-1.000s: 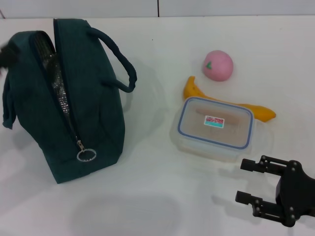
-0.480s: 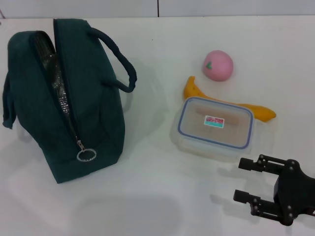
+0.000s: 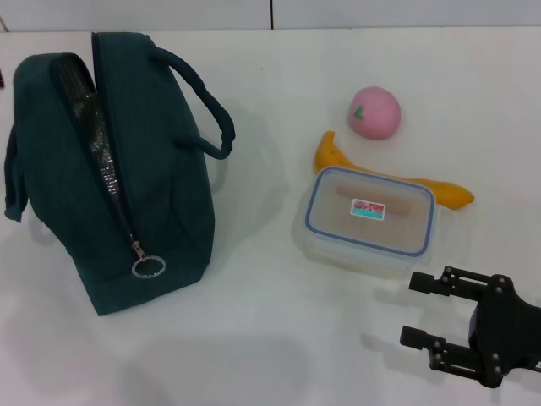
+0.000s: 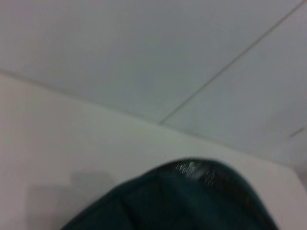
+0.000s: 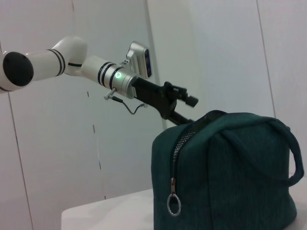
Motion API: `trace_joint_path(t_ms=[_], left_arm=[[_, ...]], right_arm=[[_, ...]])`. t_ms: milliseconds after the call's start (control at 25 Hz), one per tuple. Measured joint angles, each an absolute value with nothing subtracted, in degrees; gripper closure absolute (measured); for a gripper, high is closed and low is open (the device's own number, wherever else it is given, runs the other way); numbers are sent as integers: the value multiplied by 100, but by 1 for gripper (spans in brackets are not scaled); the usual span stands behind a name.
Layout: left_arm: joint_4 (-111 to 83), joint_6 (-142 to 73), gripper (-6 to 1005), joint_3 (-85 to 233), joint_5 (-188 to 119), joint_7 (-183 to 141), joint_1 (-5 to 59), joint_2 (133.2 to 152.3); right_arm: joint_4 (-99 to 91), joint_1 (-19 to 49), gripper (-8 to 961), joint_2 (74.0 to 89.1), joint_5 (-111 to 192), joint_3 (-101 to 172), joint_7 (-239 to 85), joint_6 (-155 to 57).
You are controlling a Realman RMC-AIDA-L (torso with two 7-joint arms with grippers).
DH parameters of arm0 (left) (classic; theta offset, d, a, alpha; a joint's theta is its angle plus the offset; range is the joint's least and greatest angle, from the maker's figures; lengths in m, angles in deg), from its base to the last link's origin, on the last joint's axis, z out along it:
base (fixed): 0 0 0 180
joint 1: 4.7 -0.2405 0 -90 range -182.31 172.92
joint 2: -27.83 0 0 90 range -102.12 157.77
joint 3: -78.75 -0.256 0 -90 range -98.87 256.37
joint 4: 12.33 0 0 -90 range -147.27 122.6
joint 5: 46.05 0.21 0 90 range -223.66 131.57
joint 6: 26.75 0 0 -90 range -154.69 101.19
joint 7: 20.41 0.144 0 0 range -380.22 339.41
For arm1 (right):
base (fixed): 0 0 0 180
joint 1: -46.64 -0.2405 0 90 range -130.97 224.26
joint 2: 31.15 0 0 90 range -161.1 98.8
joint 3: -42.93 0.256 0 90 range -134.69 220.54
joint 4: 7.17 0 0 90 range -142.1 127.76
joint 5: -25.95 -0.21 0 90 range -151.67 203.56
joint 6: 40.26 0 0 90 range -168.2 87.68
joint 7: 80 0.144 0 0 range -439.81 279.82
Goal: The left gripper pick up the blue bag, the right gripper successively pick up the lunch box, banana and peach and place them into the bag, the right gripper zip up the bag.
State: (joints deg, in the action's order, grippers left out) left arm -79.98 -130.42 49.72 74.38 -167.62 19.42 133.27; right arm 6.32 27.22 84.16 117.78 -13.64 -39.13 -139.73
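Bag: the dark teal fabric lunch bag (image 3: pixel 118 178) stood on the white table (image 3: pixel 254 338), zip partly open, foil lining showing.
Left gripper: the black two-fingered claw (image 5: pixel 184 109) hovered above the bag's top; it was open.
Right gripper: the black claw (image 3: pixel 427 309) sat spread wide, empty, near the clear blue-rimmed lunch box (image 3: pixel 369 217).
Fruit: yellow curved banana (image 3: pixel 338 157) and pink round peach (image 3: pixel 374 112) lay beyond the box.
Progress: apparently nothing packed; all steps left.

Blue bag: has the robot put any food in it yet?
Not yet. The lunch box, banana and peach lie on the table. The blue bag stands unzipped. The left gripper is above its top; the right gripper waits open near the lunch box.
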Motion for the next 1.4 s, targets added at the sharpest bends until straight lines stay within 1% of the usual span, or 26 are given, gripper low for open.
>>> trace_joint_path(t_ms=[200,640,1000,1200,1320,1400], left_arm=[[-7665,-13128,159,4910,7708,-16729,2042,13276],[-6974,-13122,206,4888,7906,-16477,2364,13310],[-6938,-13092,245,4762,7933,-16474,2407,13328],[-6945,-13075,267,4818,8105,-16416,2422,13280],[-6950,-13073,280,4794,8120,-16265,2417,13299],[-6949,-13075,379,4782,8152,-16238,2426,13320]], right_arm=[[627,2723,333,8416,11778,-1360,-3912,-13965],[553,2687,332,8424,11779,-1370,-3913,-13890],[547,2678,333,8425,11779,-1391,-3913,-13828],[549,2678,333,8425,11780,-1378,-3913,-13825],[548,2683,332,8425,11780,-1376,-3913,-13825],[549,2685,332,8425,11780,-1372,-3913,-13825]])
